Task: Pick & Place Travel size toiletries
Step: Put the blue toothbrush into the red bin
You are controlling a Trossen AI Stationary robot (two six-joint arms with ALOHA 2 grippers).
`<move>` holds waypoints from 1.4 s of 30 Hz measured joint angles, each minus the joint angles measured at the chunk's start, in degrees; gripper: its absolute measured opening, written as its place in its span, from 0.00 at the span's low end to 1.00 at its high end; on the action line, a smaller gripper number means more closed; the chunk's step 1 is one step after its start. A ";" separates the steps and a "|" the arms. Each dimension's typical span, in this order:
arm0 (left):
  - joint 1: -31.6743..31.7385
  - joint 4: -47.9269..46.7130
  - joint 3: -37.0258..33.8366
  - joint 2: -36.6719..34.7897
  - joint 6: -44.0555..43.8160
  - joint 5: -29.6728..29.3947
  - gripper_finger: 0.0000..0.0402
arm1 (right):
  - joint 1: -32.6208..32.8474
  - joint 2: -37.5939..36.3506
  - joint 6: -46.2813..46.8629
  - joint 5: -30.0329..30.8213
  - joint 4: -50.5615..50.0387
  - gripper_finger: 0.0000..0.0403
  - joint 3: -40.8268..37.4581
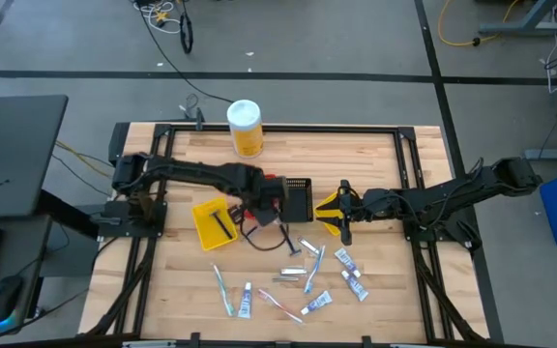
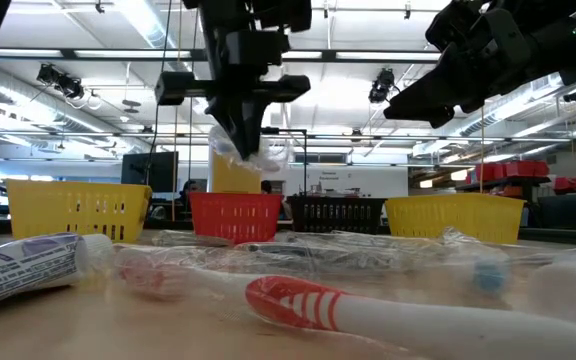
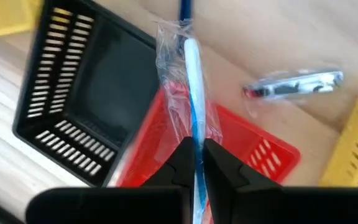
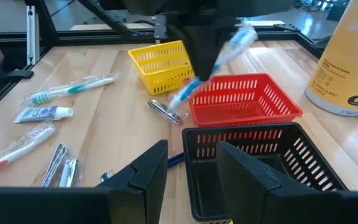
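Above red bin, near desk centre: left gripper, jaws pinching wrapped toothbrush, not yet released. Right gripper beside black bin, jaws spread, empty. Approx. dozen toiletries left toward desk front edge; sorting barely underway.

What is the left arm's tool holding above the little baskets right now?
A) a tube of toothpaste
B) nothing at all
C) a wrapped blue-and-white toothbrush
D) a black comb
C: the left tool is pinched shut on a wrapped blue-and-white toothbrush in clear plastic, above the red basket; the right wrist view shows the same brush hanging over that basket.
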 joint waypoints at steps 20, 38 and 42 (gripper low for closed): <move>8.95 6.76 0.12 3.78 4.54 23.45 0.05 | -0.01 0.02 0.00 0.02 -0.44 0.36 0.00; 12.89 3.39 -0.07 4.81 5.95 16.95 0.05 | -0.02 1.01 0.00 0.02 -0.72 0.36 0.02; 13.12 3.99 -0.82 4.78 6.00 17.54 0.05 | -0.02 1.01 0.01 0.02 -0.80 0.36 0.02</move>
